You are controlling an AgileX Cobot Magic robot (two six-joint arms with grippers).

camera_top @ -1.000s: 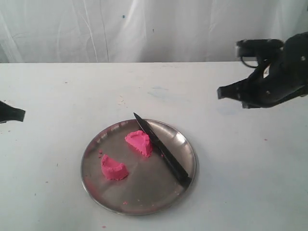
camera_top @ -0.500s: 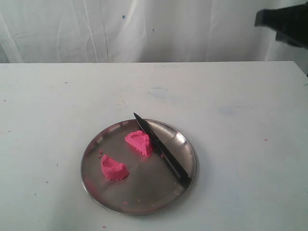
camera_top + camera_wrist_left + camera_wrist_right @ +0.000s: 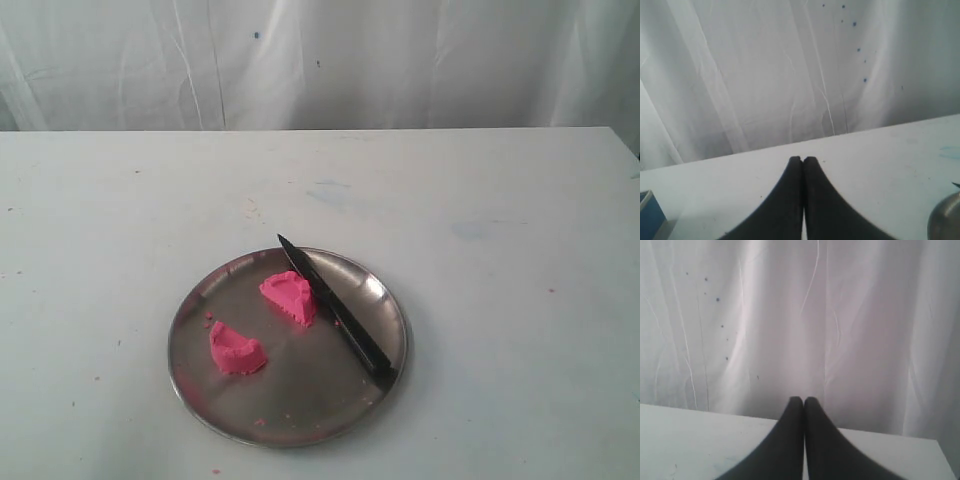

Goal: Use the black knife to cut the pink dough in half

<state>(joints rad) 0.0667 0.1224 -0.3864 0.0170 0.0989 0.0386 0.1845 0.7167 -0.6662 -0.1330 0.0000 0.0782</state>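
The dough is halved on the plate, the knife laid at right. Left gripper and right gripper are closed, empty.

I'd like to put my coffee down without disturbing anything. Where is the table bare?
The table is bare left and right of the steel plate, and across the wide strip between it and the white curtain. The plate is crowded: two pink dough halves and the black knife lie on it.
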